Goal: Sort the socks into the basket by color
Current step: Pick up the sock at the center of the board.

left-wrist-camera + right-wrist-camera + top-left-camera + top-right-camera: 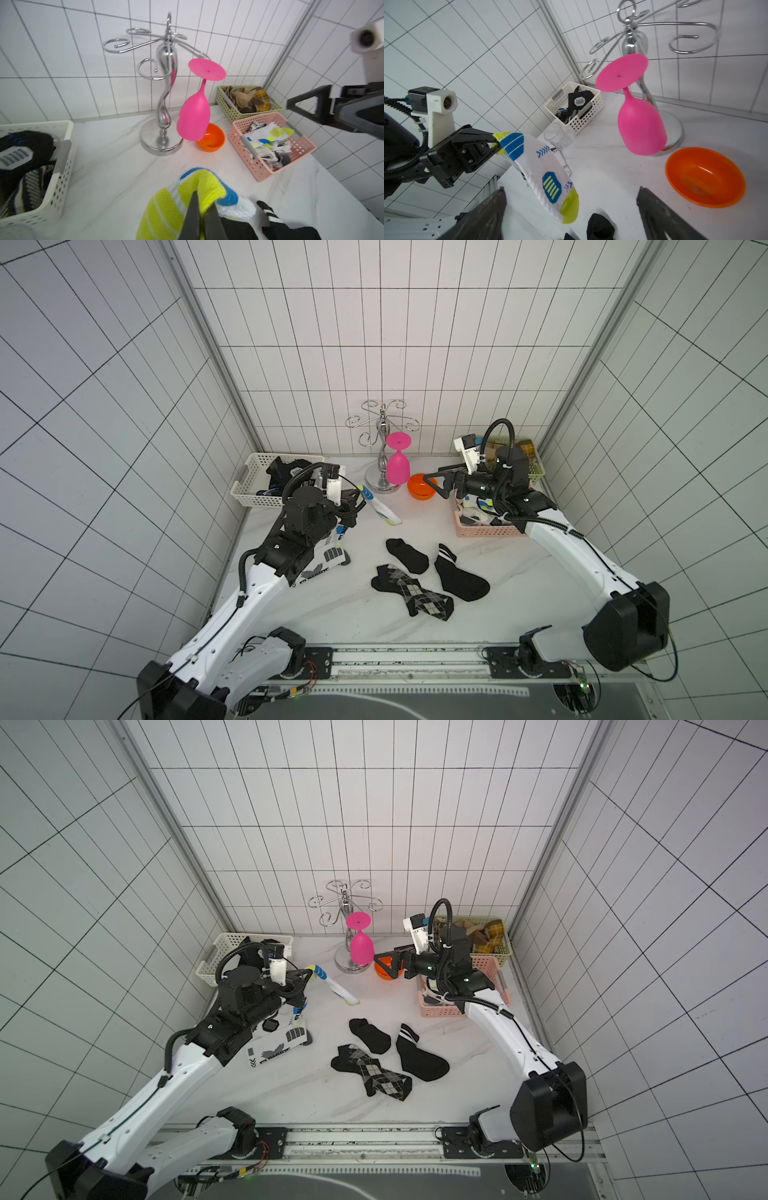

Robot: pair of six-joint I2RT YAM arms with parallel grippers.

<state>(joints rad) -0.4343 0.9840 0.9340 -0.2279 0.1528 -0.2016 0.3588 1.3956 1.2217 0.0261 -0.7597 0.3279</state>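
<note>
My left gripper [358,494] [204,205] is shut on the cuff of a white sock with yellow-blue prints [380,506] [542,170], which hangs slanting with its toe near the table. My right gripper [436,485] [571,188] hovers open and holds nothing, just right of that sock, by the orange bowl. Two black socks [407,556] [459,576] and a black argyle sock [415,591] lie mid-table. A white sock with black prints [328,564] lies under my left arm. A white basket [249,485] holds black socks, a pink basket [486,529] white ones, a green basket [226,104] brown ones.
A chrome hanger stand [382,439] carries an upside-down pink goblet [397,466] at the back centre. An orange bowl [420,491] sits beside its base. A clear glass [557,137] stands near the white basket. Tiled walls close in on three sides.
</note>
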